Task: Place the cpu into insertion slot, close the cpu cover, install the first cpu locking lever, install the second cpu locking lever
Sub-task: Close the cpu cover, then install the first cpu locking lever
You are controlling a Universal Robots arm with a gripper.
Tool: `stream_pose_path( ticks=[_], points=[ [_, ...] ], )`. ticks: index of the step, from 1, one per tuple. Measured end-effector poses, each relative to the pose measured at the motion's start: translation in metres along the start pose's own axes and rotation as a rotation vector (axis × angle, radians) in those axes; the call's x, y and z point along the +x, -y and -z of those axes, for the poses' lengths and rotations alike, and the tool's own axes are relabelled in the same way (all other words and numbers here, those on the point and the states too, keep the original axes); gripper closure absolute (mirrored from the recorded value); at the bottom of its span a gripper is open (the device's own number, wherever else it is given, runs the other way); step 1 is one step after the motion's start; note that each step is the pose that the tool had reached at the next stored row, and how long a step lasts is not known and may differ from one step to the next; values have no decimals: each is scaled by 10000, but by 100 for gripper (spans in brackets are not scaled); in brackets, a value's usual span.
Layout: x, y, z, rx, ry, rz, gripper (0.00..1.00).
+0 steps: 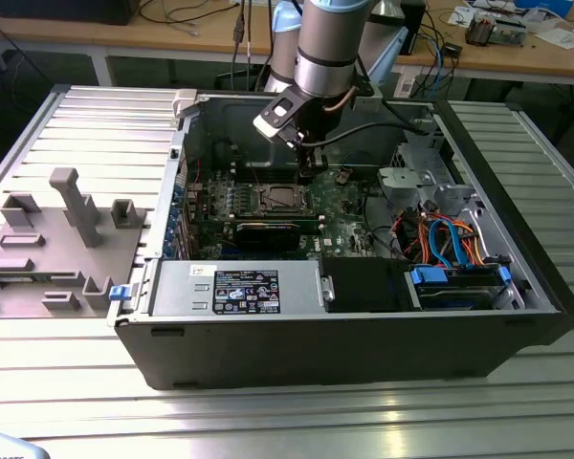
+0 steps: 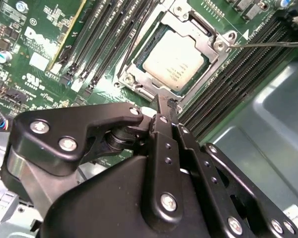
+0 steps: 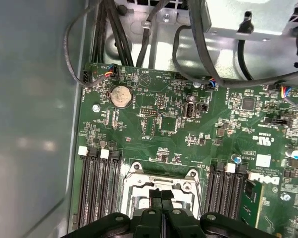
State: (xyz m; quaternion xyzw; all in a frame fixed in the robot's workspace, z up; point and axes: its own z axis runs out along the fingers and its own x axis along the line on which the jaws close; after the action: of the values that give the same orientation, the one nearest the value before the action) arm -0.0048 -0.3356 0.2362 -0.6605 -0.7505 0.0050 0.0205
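Note:
In the second wrist view the cpu [image 2: 174,62] lies flat in the insertion slot [image 2: 139,57], silver top up. The cpu cover [image 2: 201,37], a metal frame, lies down around it. A thin locking lever [image 2: 268,43] runs out from one socket corner over the memory slots. My gripper [image 2: 165,105] is shut, its tips at the cover's edge; nothing is pinched. In the first wrist view the gripper [image 3: 161,194] hangs just over the socket frame [image 3: 139,179]. In the exterior view the gripper [image 1: 306,174] sits above the slot [image 1: 285,199] inside the case.
The open computer case [image 1: 364,335] lies on a slatted metal table. Long memory slots [image 3: 97,188] flank the socket on both sides. Black cable bundles [image 3: 198,44] and a drive bay with coloured wires [image 1: 445,239] are nearby. A grey fixture [image 1: 72,206] stands at the exterior view's left.

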Motion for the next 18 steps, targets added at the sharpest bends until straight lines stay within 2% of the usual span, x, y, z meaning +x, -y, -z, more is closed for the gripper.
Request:
stream_pose_path(
  ticks=[11,18],
  points=[
    [0,0,5,1,1,3,89],
    [-1,0,5,14,20,532,89]
  ],
)
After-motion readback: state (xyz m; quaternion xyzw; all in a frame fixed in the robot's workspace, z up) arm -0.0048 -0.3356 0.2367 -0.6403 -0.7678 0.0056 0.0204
